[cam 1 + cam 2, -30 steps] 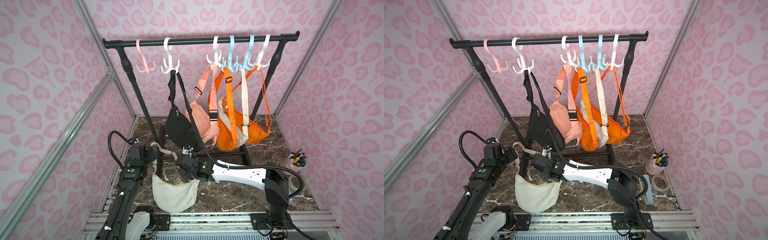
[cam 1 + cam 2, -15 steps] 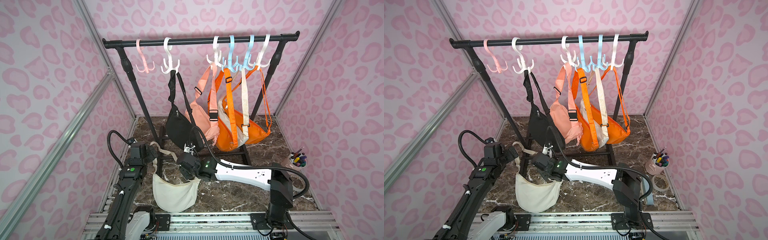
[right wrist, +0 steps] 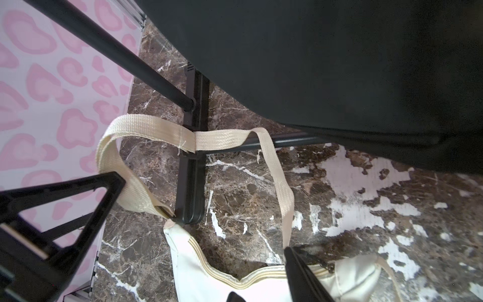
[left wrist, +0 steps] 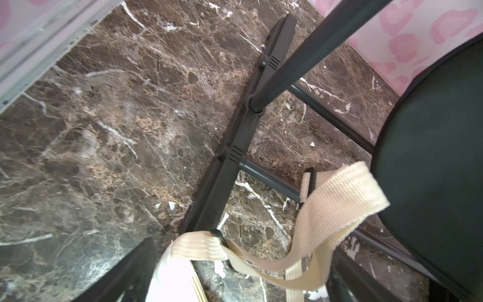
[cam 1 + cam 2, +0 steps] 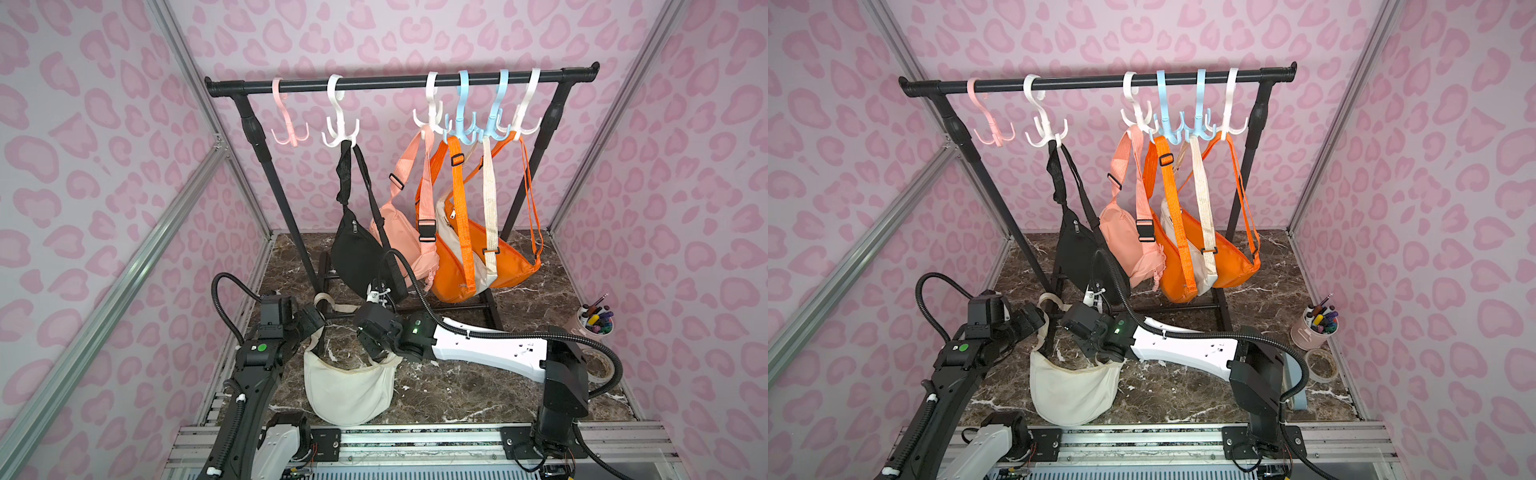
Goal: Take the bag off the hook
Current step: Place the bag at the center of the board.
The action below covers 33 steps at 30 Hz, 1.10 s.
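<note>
The cream bag (image 5: 349, 390) (image 5: 1071, 390) lies on the marble table in front of the rack, off any hook. Its cream strap (image 4: 334, 204) (image 3: 146, 130) loops over the rack's black foot bar (image 4: 230, 167). My left gripper (image 5: 318, 322) (image 4: 235, 277) stands open at the bag's left end, with the strap slack between its fingers. My right gripper (image 5: 380, 357) (image 3: 264, 287) is part open at the bag's zip edge at its right corner. The pink hook (image 5: 289, 129) at the rail's left end is empty.
The black rack (image 5: 399, 81) carries a black bag (image 5: 357, 257), a pink bag (image 5: 399, 232), an orange bag (image 5: 498, 262) and another cream bag on several hooks. The black bag hangs just above both grippers. A pen cup (image 5: 594, 326) and a tape roll (image 5: 596, 365) stand at the right edge.
The left gripper's jaws have opened wider. The right arm's elbow has swung a little to the right while its gripper stays at the bag.
</note>
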Available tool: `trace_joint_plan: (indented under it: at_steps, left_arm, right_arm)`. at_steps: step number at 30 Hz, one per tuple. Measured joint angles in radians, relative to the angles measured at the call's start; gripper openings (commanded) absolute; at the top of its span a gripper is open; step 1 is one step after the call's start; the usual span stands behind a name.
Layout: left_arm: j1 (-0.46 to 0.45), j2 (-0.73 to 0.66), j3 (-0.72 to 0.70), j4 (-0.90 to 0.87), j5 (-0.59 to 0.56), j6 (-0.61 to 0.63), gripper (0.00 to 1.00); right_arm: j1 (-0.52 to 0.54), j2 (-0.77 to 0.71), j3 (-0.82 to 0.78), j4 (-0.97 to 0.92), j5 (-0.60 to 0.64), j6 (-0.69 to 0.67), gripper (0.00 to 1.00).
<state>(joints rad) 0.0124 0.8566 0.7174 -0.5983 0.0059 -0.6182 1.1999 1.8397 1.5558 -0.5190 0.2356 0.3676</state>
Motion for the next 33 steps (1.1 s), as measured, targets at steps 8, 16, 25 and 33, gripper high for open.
trace_joint_plan:
  at_steps: [8, 16, 25, 33]
  left_arm:
    - [0.071, 0.047, -0.027, 0.002, 0.132, -0.089, 0.98]
    - [0.152, 0.08, -0.082, 0.063, 0.335, -0.175, 0.98]
    - [0.204, 0.08, -0.056, 0.114, 0.493, -0.226, 0.98]
    - [0.209, 0.057, -0.008, 0.114, 0.481, -0.159, 0.61]
  right_arm:
    - [0.0, -0.027, -0.001, 0.002, 0.007, -0.012, 0.45]
    - [0.0, -0.045, -0.03, 0.018, 0.007, -0.012, 0.45]
    - [0.0, -0.051, -0.03, 0.026, -0.002, -0.012, 0.46]
    - [0.007, -0.011, 0.023, 0.027, -0.034, -0.021, 0.46]
